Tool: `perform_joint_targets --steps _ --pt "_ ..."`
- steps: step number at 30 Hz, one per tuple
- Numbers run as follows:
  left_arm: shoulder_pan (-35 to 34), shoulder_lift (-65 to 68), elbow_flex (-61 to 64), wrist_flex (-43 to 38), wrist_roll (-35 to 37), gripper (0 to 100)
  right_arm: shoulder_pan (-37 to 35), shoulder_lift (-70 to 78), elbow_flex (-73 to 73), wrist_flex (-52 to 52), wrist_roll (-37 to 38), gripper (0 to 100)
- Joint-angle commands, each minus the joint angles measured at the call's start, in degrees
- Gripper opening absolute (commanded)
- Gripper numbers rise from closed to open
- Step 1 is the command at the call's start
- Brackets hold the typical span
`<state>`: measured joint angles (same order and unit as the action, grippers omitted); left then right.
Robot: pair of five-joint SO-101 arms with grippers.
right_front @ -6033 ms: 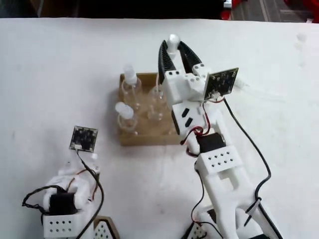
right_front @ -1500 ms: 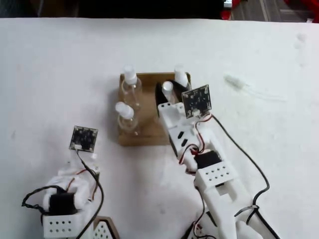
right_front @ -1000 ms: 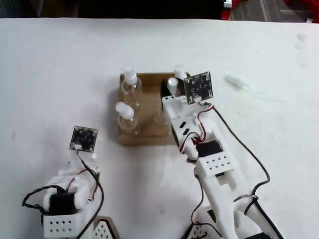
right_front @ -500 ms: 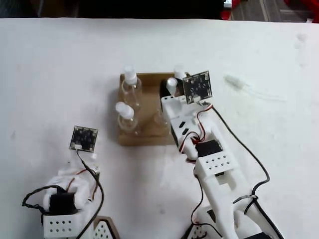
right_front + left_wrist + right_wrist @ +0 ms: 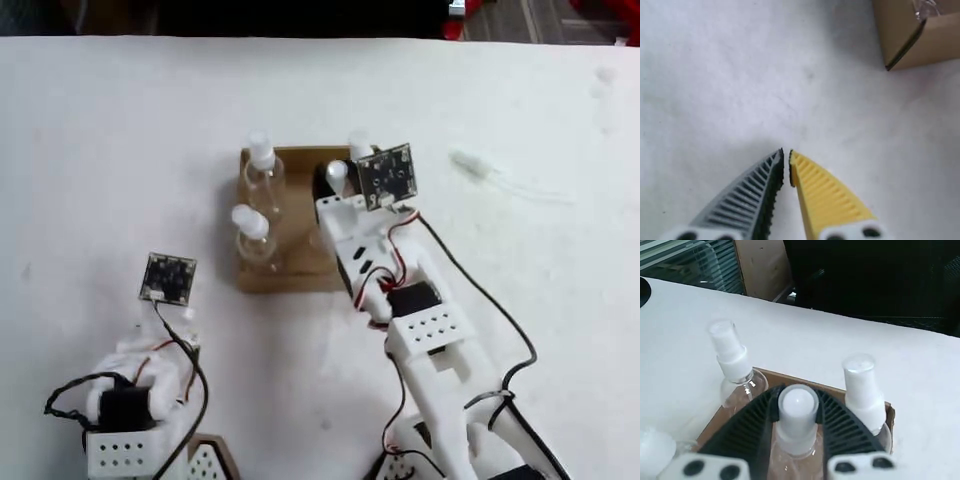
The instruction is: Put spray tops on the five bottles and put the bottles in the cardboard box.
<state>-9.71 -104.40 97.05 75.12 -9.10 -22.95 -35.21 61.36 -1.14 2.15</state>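
Nearest us, the left end effector sits low over the white desk, its grey and yellow fingers closed on nothing, just as six seconds ago; the right end effector, which then held its load beyond the far edge of the brown cardboard box, has since come down inside the box and edged leftward, fingers clamped on either side of the cap of a clear plastic bottle with a white spray top; we judge this bottle is being seated and needs only release; the box also holds a near-left bottle, a far-left bottle and a far-right bottle, all capped and upright; farther right on the desk lies a loose white spray top with a thin tube, so we reckon a fifth bottle remains, though we cannot make one out.
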Motion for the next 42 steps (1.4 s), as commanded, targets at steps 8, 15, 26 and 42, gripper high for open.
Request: perform_joint_targets --steps 8,15,26,42 --pt "0.7 -0.5 -0.1 -1.3 -0.4 3 -0.2 0.5 -4.7 7.8 1.1 1.5" --pt "0.7 -0.5 -0.1 -1.3 -0.4 3 -0.2 0.6 -5.2 9.6 1.1 1.5" --pt "0.7 -0.5 -0.1 -1.3 -0.4 3 -0.2 0.6 -5.3 9.3 1.1 1.8" --pt "0.7 -0.5 -0.1 -1.3 -0.4 3 -0.7 0.0 -5.3 9.6 0.6 19.0"
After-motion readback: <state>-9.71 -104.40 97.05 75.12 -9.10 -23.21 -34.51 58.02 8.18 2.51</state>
